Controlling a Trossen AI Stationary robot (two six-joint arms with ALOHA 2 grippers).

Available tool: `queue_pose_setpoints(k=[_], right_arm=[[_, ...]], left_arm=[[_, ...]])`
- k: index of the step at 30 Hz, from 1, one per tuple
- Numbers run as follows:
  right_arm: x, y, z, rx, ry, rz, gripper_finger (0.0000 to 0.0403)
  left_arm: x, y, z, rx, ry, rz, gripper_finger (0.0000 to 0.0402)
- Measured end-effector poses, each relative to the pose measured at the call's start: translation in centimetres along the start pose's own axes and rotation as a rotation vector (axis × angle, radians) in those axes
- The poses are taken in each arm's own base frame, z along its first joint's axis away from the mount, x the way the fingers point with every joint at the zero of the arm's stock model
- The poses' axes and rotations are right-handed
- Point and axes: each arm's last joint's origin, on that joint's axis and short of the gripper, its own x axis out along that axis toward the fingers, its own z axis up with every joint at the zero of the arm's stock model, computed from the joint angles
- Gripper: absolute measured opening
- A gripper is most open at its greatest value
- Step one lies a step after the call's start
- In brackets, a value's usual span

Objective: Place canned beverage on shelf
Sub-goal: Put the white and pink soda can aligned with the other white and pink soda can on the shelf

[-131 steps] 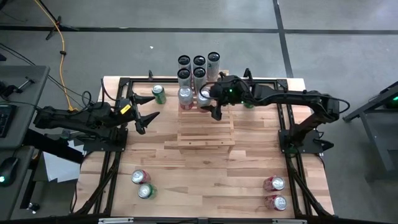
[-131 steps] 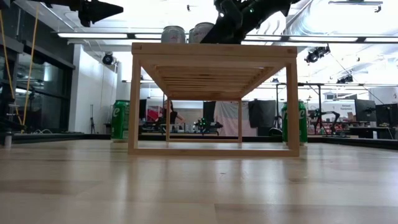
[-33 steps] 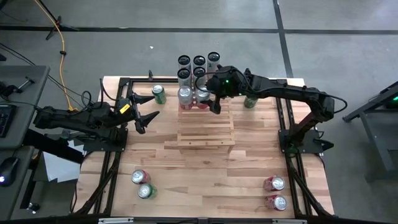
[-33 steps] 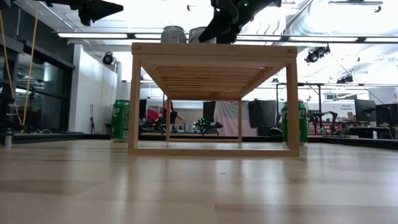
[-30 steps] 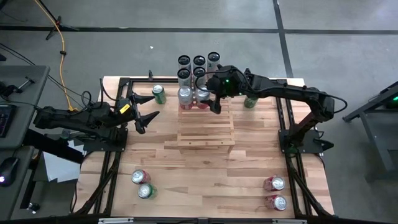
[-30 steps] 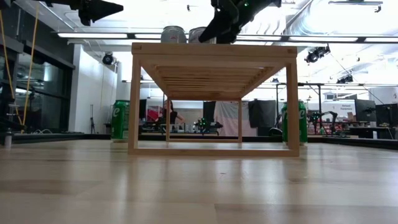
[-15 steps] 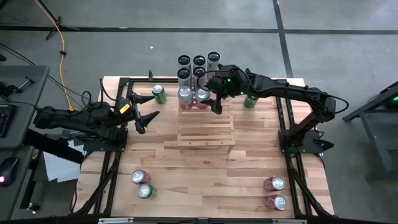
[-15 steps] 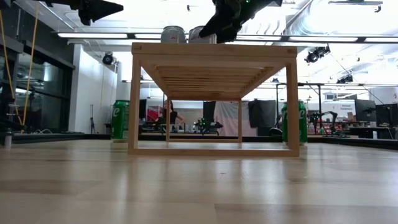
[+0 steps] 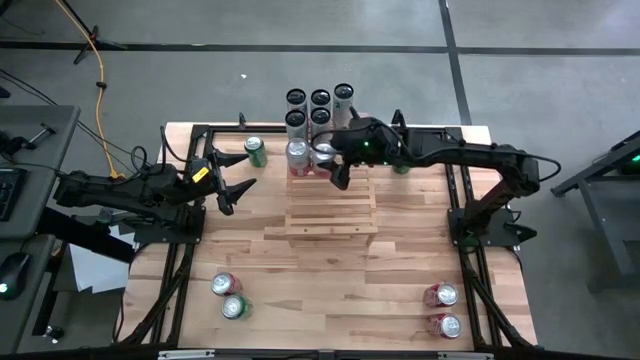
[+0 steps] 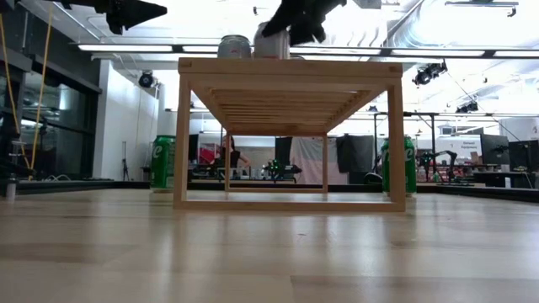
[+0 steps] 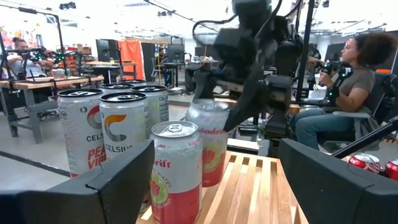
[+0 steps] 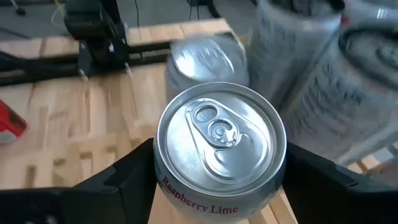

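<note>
Your can, the Raspberry Lime can (image 12: 220,146), is held just above the shelf's top step, just beside a second short can (image 9: 298,153) on that same step; the tall Celsius cans (image 9: 320,105) stand in a cluster on the shelf's far end. The right hand (image 9: 333,168) hangs over that step with a finger (image 12: 118,186) on either side of the can's wall, both pinching it. Judge it a stiff, thin aluminium cylinder, smooth and likely slippery, moderately heavy if full and easily dented; hold it across the straight wall below the rim, squarely, and do not squeeze hard. It is just being lifted, so the move away from the shelf should go straight up, lest a finger clip the neighbouring can. Your left hand (image 9: 232,187) waits spread and empty over the table (image 9: 400,300), well to the left of the shelf; a green can (image 9: 256,151) stands near the shelf's far left corner.
</note>
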Motion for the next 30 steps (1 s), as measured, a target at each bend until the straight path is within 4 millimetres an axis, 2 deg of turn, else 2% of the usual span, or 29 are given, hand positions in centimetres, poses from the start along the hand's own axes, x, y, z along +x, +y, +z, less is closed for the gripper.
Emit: queue_pose_setpoints(k=[5,13,22,30], right_arm=[[-0.3,1.0,0.1,0.021,-0.003,-0.02,0.0272],[-0.4,1.2,-0.4,-0.022,0.045,-0.062,0.0271],[-0.6,2.2,-0.3,-0.126,0.052,0.265,0.0272],[-2.2,4.2,1.3,-0.157,-0.021,0.517,0.0271]], left_arm=[[0.0,0.0,0.0,-0.007,0.0,0.0,0.0335],[0.0,0.0,0.0,-0.007,0.0,0.0,0.0335],[0.0,0.0,0.0,-0.007,0.0,0.0,0.0335],[0.0,0.0,0.0,-0.007,0.0,0.0,0.0335]])
